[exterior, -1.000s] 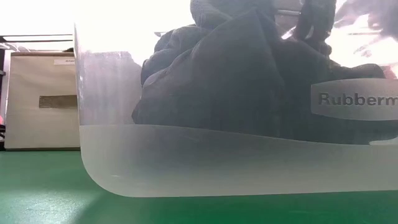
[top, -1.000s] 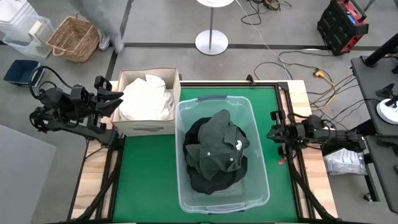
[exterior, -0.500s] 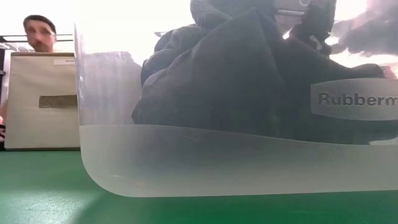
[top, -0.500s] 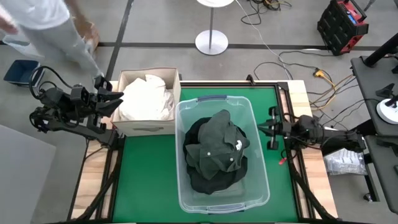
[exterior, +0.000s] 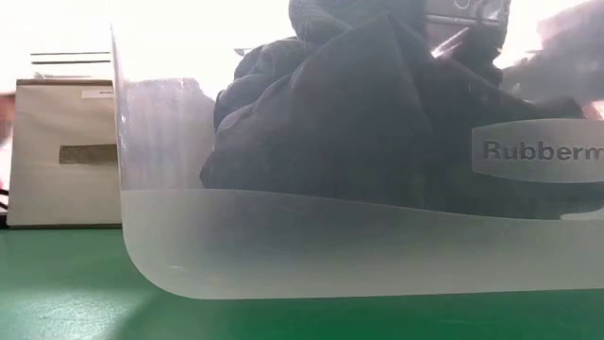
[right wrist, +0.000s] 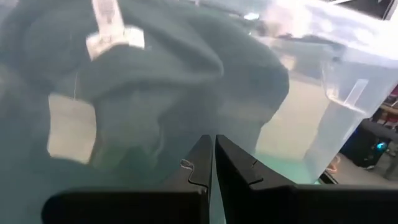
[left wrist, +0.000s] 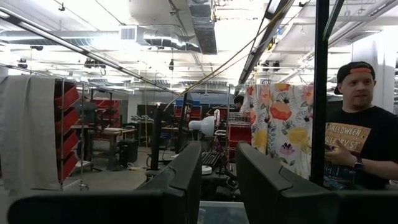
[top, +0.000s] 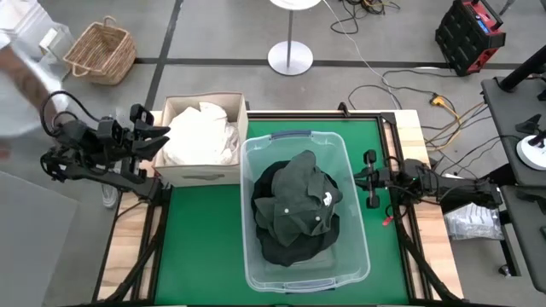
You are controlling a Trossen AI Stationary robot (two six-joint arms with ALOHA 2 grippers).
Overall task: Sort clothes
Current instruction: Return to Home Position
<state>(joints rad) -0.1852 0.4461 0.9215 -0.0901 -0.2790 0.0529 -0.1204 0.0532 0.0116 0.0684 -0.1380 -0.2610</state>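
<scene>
Dark green and black clothes (top: 299, 205) lie heaped in the clear plastic tub (top: 256, 153) at the table's middle; they also show through its wall in the low view (exterior: 359, 123). White clothes (top: 200, 132) fill the beige cardboard box (top: 205, 177) left of the tub. My left gripper (top: 162, 138) is open and empty at the box's left edge, raised (left wrist: 217, 180). My right gripper (top: 367, 179) is shut just outside the tub's right wall, pointing at the dark clothes behind it (right wrist: 213, 152). My right gripper's shut fingertips (right wrist: 202, 155) stand level at the tub's clear right wall (right wrist: 323, 74), coming from the table's right. I cannot tell whether they touch the wall.
Green mat (top: 205, 247) lies bare to the tub's left and near side. A person passes beyond the table's far left (top: 17, 77); another stands in the room behind (left wrist: 360, 124). A wicker basket (top: 101, 49) and lamp base (top: 290, 58) are on the floor.
My right gripper has gone toward the table's left, up to the tub's right wall, and has turned about its wrist. A person has walked past beyond the table's far left corner.
</scene>
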